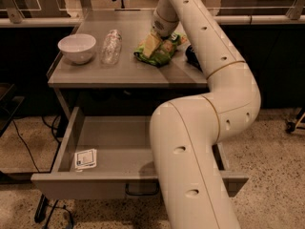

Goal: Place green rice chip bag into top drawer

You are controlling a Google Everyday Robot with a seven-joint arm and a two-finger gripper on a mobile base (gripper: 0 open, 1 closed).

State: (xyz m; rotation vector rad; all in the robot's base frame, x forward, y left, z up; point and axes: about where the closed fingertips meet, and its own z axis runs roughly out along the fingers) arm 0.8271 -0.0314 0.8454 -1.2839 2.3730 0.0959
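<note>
Gripper [156, 42] — on green rice chip bag [161, 56].

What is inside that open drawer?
Only a small white card shows in the top drawer; the arm covers its right side. The end effector is up at the green rice chip bag.

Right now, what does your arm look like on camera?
Thick, rounded cream-white arm segments, small dark oval holes, thin seams at the joints; no loose cables show. The end effector sits at the green chip bag on the table.
</note>
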